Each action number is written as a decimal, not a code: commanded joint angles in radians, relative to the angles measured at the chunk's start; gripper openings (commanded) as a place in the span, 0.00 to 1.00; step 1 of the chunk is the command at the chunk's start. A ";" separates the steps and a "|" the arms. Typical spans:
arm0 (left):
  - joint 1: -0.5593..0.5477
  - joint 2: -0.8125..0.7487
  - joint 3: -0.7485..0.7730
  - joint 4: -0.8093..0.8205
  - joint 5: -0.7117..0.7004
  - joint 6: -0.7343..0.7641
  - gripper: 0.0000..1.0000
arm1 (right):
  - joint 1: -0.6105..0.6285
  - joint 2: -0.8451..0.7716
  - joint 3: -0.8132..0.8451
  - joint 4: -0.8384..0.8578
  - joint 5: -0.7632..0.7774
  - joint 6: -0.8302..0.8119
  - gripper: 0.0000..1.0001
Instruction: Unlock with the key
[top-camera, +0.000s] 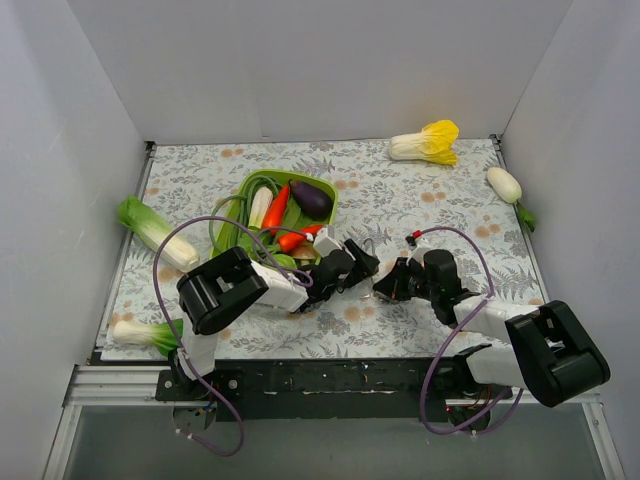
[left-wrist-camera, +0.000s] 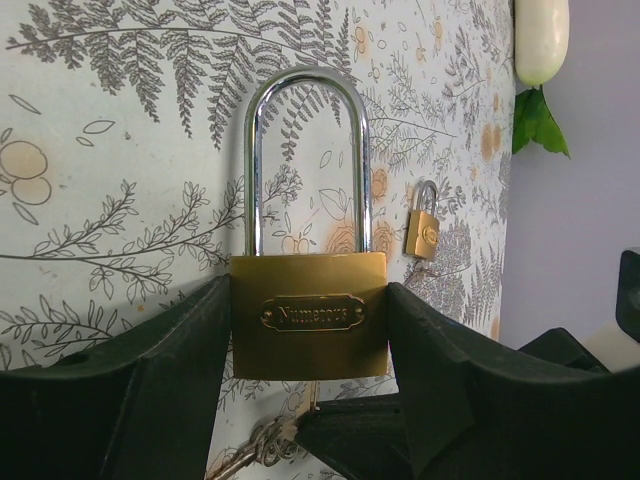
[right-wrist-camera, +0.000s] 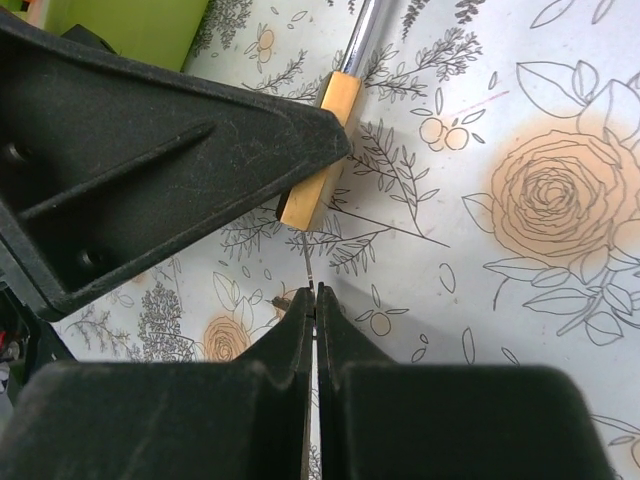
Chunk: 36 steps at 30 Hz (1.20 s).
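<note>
Holding the padlock (left-wrist-camera: 305, 270) by its brass body, my left gripper (left-wrist-camera: 308, 322) is clamped on both sides. My right gripper (right-wrist-camera: 313, 300) is pinched on the key (right-wrist-camera: 311, 279), whose tip is in the keyhole in the padlock's base.

The key (right-wrist-camera: 310, 276) shows only as a thin sliver, the remainder buried between the right gripper's (right-wrist-camera: 313, 296) pinched fingers; a finger (right-wrist-camera: 150, 170) of the left gripper (left-wrist-camera: 310, 320) covers most of the brass padlock (right-wrist-camera: 312, 200); its shackle (right-wrist-camera: 365, 25) runs off the frame's top.
</note>
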 joint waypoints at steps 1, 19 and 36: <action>-0.084 -0.078 -0.042 -0.096 0.164 -0.042 0.00 | -0.016 0.013 0.066 0.271 0.096 -0.011 0.01; -0.126 -0.049 -0.004 -0.188 0.074 0.027 0.00 | -0.018 -0.008 0.118 0.192 0.128 -0.005 0.01; -0.150 -0.034 0.055 -0.226 0.003 -0.048 0.00 | -0.018 -0.105 0.065 0.110 0.229 -0.041 0.01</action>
